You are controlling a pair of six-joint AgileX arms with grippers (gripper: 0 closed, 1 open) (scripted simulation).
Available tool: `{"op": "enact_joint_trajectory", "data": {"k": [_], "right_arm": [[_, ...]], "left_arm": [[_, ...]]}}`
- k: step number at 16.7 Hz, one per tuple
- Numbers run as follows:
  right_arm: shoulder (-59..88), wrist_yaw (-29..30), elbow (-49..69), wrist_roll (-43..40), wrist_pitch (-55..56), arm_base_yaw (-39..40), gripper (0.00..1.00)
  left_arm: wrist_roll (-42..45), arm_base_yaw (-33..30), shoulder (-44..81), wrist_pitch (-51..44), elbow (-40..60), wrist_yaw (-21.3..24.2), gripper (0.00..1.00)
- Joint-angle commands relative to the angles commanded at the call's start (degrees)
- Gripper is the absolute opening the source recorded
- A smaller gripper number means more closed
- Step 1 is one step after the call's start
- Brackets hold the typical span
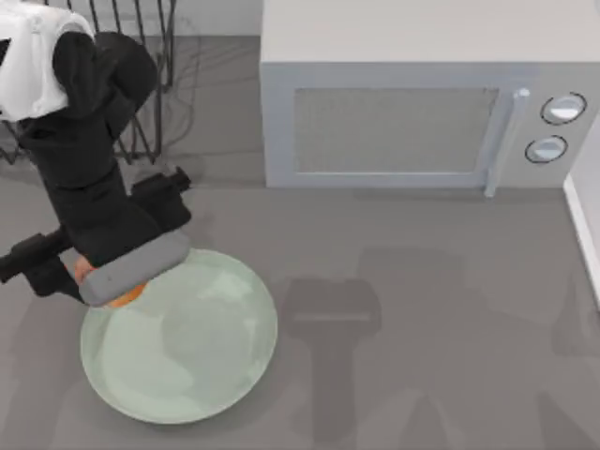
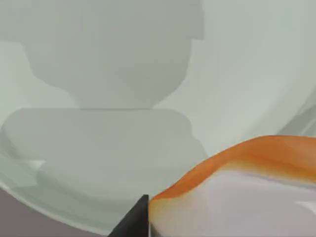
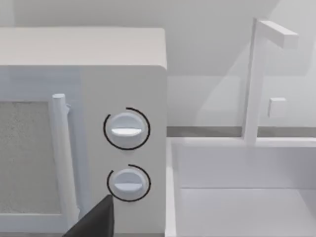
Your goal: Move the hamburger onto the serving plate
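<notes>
My left arm reaches down over the upper-left edge of the plate (image 1: 187, 347), which lies on the grey tabletop (image 1: 422, 328) toward its left side in the top view. My left hand (image 1: 120, 281) is hidden under the arm's own grey wrist block there, so from above I cannot tell how far its fingers are parted. The hamburger (image 1: 127, 296) shows from above as a small orange sliver peeking out beneath that block, just over the plate's rim at its upper left. In the left wrist view the hamburger (image 2: 247, 187) sits very close to the camera — an orange top band curving over a pale whitish body — with the plate's (image 2: 98, 123) glossy mint surface spread behind and below it. Its long axis and heading I cannot make out, since so little of it is visible. One dark fingertip (image 2: 136, 219) presses right against the burger's pale side; the other finger is out of sight, so the hand appears closed around the burger, though the exact gap is not visible. Whether the burger touches the plate or hangs just above it I cannot tell. A white microwave (image 1: 422, 103) stands at the back of the tabletop, well apart from the plate, with a dark wire rack (image 1: 141, 56) at the back left. The right wrist view faces the microwave's (image 3: 98, 98) two dials and handle, with a dark finger (image 3: 98, 222) of my right hand at the picture's edge.
</notes>
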Motion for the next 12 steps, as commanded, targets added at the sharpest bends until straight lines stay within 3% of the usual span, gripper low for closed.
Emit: {"op": "enact_joint_trajectory", "data": {"k": [3,6,12], "right_arm": [[0.0,0.0,0.0,0.0,0.0,0.0,1.0],[0.0,0.0,0.0,0.0,0.0,0.0,1.0],[0.0,0.0,0.0,0.0,0.0,0.0,1.0]], "left_arm": [[13.4,-5.15,-1.23,0.92,-1.51,-0.12,0.0],[21.49,-8.61,-2.72,2.01,-2.73,-0.32,0.0],[24.22,-9.84,-3.5,2.58,-3.26,-0.44,0.0]]}}
